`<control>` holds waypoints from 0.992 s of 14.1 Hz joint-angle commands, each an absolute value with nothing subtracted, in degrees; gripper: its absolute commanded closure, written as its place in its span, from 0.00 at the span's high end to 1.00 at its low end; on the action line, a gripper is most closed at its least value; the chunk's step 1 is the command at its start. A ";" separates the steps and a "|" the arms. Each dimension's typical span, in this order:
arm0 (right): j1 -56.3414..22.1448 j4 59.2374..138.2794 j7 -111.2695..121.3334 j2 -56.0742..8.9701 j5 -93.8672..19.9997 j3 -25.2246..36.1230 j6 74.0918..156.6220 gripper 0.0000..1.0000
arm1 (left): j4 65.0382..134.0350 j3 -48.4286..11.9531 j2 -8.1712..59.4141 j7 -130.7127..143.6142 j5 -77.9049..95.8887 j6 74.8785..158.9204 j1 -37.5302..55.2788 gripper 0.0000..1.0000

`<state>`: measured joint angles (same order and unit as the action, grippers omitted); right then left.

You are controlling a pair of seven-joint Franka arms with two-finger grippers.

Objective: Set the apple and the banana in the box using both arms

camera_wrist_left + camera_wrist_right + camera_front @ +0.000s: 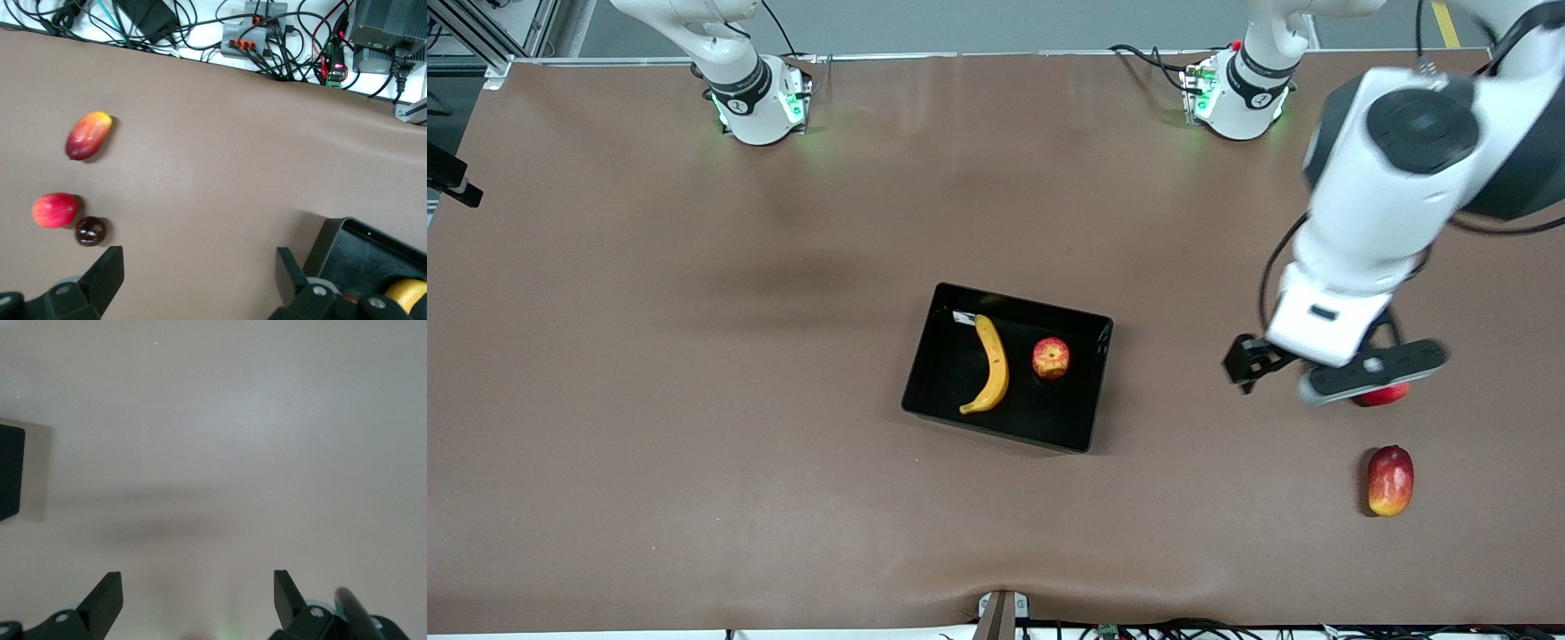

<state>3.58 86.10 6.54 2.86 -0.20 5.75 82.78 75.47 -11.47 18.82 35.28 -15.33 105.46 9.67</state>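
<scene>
1. Left gripper (pixel 197 280), black and two-fingered, hangs over the bare brown table (pixel 694 444) toward the left arm's end, between the shallow black rectangular plastic box (pixel 1089 440) and the loose fruits; its fingers (pixel 107 270) are spread wide and hold nothing.
2. Right gripper (pixel 198 597) is seen mainly in the right wrist view, over bare table surface; its fingers (pixel 110 593) are likewise spread wide and empty. In the front view only this arm's base (pixel 756 102) and lower links show, at the table's edge, and a gripper fingertip at the left edge of the view.
3. Curved yellow banana (pixel 991 364) lies inside the box, on the side toward the right arm's end, its length running from the robots' side toward the front camera.
4. Small round apple (pixel 1051 357), red mottled with yellow streaks, rests inside the box just beside the banana, toward the left arm's end, not touching it.
5. Elongated red-yellow mango-like fruit (pixel 1390 480) lies on the table well apart from the box, nearer the front camera than the left gripper.
6. Smooth red-pink fruit (pixel 55 209) sits on the table below the left arm's wrist, mostly hidden in the front view.
7. Small dark round fruit (pixel 90 231) lies touching or just beside the red-pink fruit.
8. Tangled cables and electronics (pixel 267 40) run along the table's edge nearest the front camera.
</scene>
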 commanded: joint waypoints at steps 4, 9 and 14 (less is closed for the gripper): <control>3.78 85.78 7.21 2.99 0.09 5.54 82.88 1.00 | 77.70 -12.04 12.13 22.71 -9.15 97.32 2.38 1.00; 3.78 85.78 7.21 2.99 0.18 5.54 82.88 1.00 | 85.14 -6.86 2.57 11.36 -5.54 92.55 1.49 1.00; 3.78 85.78 7.21 2.99 0.26 5.54 82.88 1.00 | 91.75 -3.35 -2.81 9.76 -3.34 92.64 2.28 1.00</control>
<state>3.58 86.10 6.55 2.86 -0.20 5.74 82.82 87.69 -5.13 0.45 10.97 -4.83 92.01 1.49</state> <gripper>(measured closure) 0.000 0.000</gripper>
